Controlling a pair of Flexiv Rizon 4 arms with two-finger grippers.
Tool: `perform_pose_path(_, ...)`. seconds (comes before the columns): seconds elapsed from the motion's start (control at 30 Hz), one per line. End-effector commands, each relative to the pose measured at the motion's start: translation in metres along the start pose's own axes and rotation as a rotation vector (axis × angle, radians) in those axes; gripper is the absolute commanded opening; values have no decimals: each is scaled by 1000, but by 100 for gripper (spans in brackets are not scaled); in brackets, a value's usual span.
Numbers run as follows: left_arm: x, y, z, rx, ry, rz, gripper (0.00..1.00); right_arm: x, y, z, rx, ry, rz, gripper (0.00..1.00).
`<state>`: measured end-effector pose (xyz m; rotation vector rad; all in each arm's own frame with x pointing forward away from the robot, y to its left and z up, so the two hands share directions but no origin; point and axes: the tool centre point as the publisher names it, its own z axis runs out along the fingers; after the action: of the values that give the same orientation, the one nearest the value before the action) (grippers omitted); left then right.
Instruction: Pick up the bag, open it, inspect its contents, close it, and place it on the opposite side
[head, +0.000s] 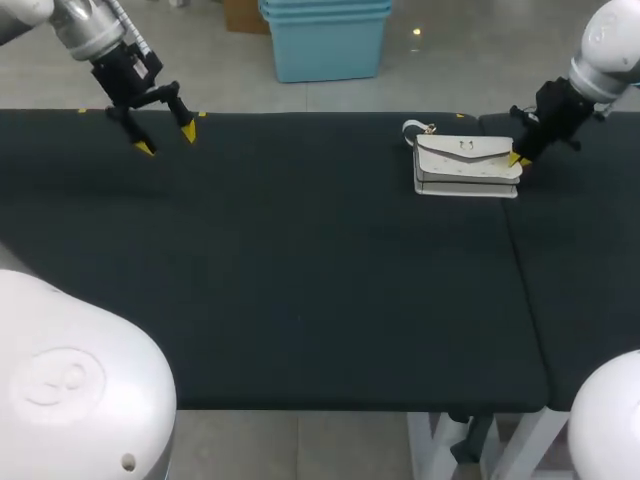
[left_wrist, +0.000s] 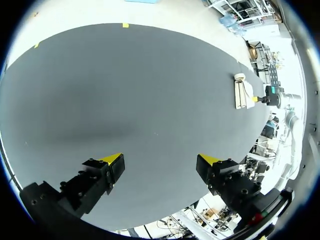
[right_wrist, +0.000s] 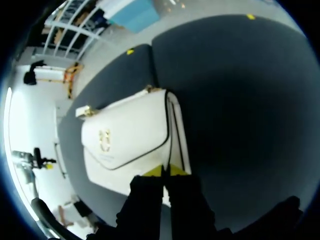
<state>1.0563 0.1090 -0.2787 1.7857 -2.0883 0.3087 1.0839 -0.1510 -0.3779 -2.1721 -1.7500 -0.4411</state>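
You find the white bag lying flat on the black table, upper right of the head view. The right gripper meets the bag's right edge, fingertips pressed together. The left gripper hangs at upper left, fingers spread wide.

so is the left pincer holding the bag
No, the left pincer hangs open above the table, and the bag lies far off across it.

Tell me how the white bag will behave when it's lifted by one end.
The bag lies flat and keeps crisp edges, so it probably holds its shape rather than flopping. Its smooth flap may be slippery to pinch. The loose strap will likely dangle.
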Motion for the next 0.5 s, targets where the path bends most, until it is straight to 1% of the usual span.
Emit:
perform_pose_path(0.03, 3, -1, -9, 13, -40, 7, 100, -1, 4, 2, 9, -2, 1, 0)
perform_pose_path(0.1, 0, -3, -13, 21, -42, 8, 100, -1, 4, 2, 9, -2, 1, 0)
perform_pose_path(0.13, -1, -4, -15, 24, -57, 11, 100, -8, 13, 0, 11, -3, 8, 0)
perform_pose_path(0.23, -6, -5, -19, 30, -56, 14, 100, -37, 41, -13, 20, 22, 4, 0)
perform_pose_path(0.3, -9, -5, -21, 34, -58, 10, 100, -57, 59, -24, 47, 72, 9, 0)
perform_pose_path(0.33, -10, -5, -21, 34, -59, 9, 100, -66, 69, -28, 17, 45, 33, 0)
perform_pose_path(0.4, -13, -6, -22, 36, -66, -1, 100, -82, 84, -39, 23, 91, 48, 0)
perform_pose_path(0.43, -14, -7, -22, 36, -67, -5, 100, -89, 92, -43, 10, 73, 74, 0)
perform_pose_path(0.5, -16, -8, -23, 37, -67, -9, 100, -99, 103, -51, 13, 93, 72, 0)
